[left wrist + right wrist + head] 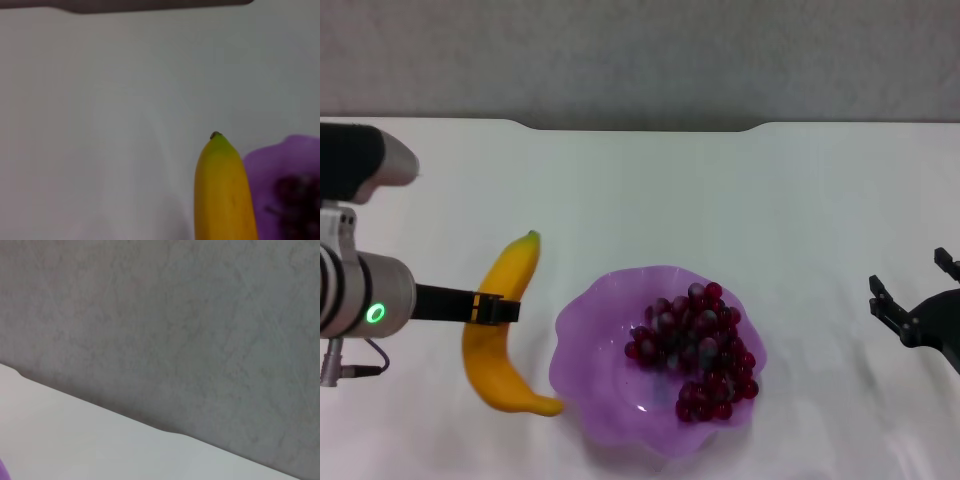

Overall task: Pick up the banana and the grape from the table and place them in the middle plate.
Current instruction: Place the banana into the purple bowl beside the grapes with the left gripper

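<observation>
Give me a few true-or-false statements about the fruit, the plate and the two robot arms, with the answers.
1. The grapes are in the purple plate. True.
2. The banana lies in the plate. False: it is held in the left gripper, left of the plate.
3. The left gripper is at the banana's middle. True.
4. The right gripper holds the grapes. False: it is open and holds nothing, right of the plate.

Glossy banana (pixel 501 330), translucent plastic plate (pixel 590 385)

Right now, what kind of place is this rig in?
Likely a lab test bench, not a kitchen: bare white table, blank grey wall behind, only the banana, the grape and a purple plate.
</observation>
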`<state>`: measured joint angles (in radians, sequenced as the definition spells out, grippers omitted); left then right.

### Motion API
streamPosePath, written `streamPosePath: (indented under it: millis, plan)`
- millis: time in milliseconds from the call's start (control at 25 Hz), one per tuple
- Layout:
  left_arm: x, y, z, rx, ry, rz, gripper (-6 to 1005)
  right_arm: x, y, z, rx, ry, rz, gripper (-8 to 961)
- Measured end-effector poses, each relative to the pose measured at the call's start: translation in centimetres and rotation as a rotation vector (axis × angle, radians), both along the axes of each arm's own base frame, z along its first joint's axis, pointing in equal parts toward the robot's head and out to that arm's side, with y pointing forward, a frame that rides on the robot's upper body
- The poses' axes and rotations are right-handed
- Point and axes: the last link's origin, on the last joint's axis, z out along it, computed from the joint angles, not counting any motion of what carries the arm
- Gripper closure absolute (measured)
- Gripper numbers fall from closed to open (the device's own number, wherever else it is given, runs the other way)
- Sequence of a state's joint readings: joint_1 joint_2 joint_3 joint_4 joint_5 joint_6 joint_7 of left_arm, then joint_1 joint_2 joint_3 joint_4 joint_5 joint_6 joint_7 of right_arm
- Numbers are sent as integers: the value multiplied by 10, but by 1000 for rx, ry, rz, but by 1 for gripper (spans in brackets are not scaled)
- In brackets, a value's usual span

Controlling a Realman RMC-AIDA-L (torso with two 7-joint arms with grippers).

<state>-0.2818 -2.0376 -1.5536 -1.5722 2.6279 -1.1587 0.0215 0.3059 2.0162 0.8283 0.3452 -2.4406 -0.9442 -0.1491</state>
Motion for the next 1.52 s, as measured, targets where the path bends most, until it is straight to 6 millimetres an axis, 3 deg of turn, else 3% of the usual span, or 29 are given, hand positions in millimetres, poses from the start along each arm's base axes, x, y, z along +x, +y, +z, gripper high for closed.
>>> streamPosePath:
  millis: [320,560,1080,1520]
  plan:
    - [23,-14,10,-101,-230,-83,466,0,1,0,0,0,1,62]
    - [28,-17,-7,-221,-318,-97,463,0,0,-1,-1,1,-1,62]
    - [5,6,-31,-78,-519,-90,457,0,0,-1,-2,1,-3,62]
    - [-11,1,-76,-40,-540,-107,451,-1,1,-1,-1,0,2,62]
